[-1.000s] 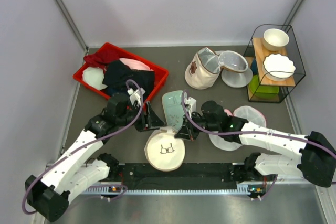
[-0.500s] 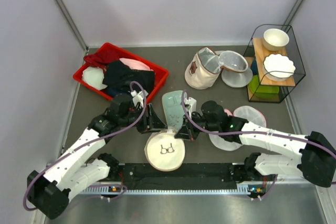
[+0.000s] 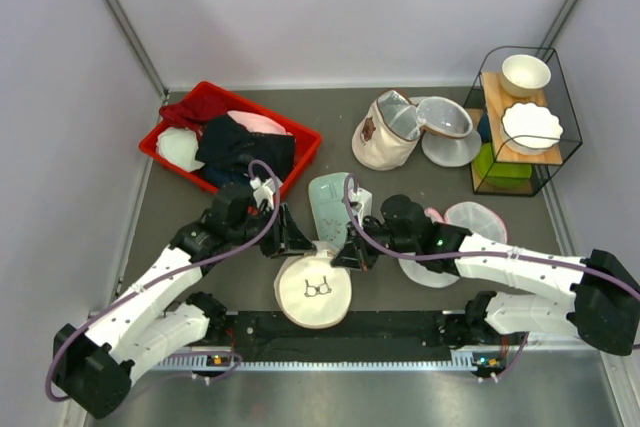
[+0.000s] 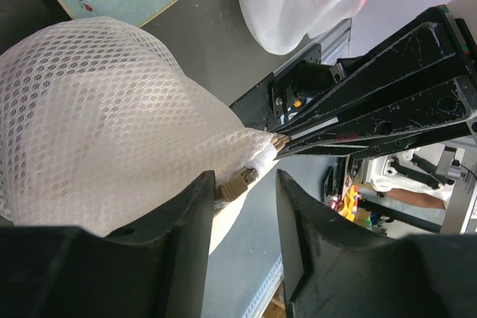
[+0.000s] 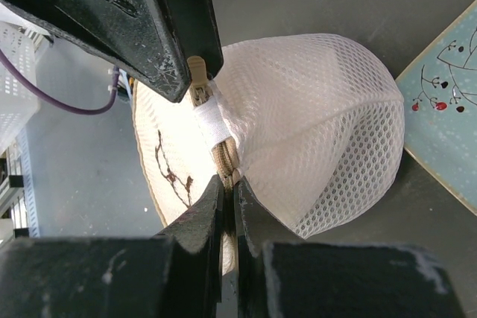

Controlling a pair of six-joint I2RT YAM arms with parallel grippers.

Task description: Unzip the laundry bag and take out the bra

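The laundry bag, cream-white with a black bra icon on its round face, lies at the near middle of the table. My right gripper is shut on the tan zipper seam at the bag's edge, in the right wrist view. My left gripper is open at the bag's far left side. In the left wrist view the tan zipper pull lies just inside one finger, not clamped. The mesh side of the bag fills that view. The bra is hidden.
A teal patterned tray lies just behind the bag. A red bin with a black garment is at the back left. A beige pouch, pink-trimmed mesh bags and a wire rack with bowls are to the right.
My left gripper has moved down a little, to the bag's zipper pull. The right gripper stays shut on the seam; the bag has barely shifted.
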